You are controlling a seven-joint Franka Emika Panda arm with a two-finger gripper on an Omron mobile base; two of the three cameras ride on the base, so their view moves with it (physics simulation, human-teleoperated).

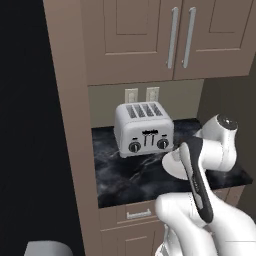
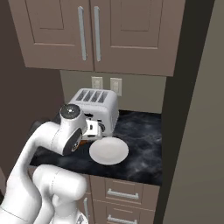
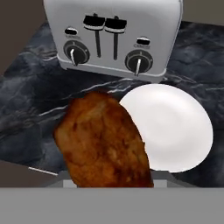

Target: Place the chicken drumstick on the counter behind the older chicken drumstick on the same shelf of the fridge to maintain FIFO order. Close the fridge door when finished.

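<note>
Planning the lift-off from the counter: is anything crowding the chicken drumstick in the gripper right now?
Nothing visible blocks a lift. In the hand view the chicken drumstick fills the space just above the gripper, over the counter. A white plate lies beside it and the toaster stands behind. The fridge is out of frame.

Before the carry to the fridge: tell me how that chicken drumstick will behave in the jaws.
The chicken drumstick sits between the jaws, seemingly off the counter. Its lumpy, tapering shape suggests it could pivot or slip in a narrow pinch. The browned, glossy skin may be slick. It looks small beside the toaster, so probably light.
</note>
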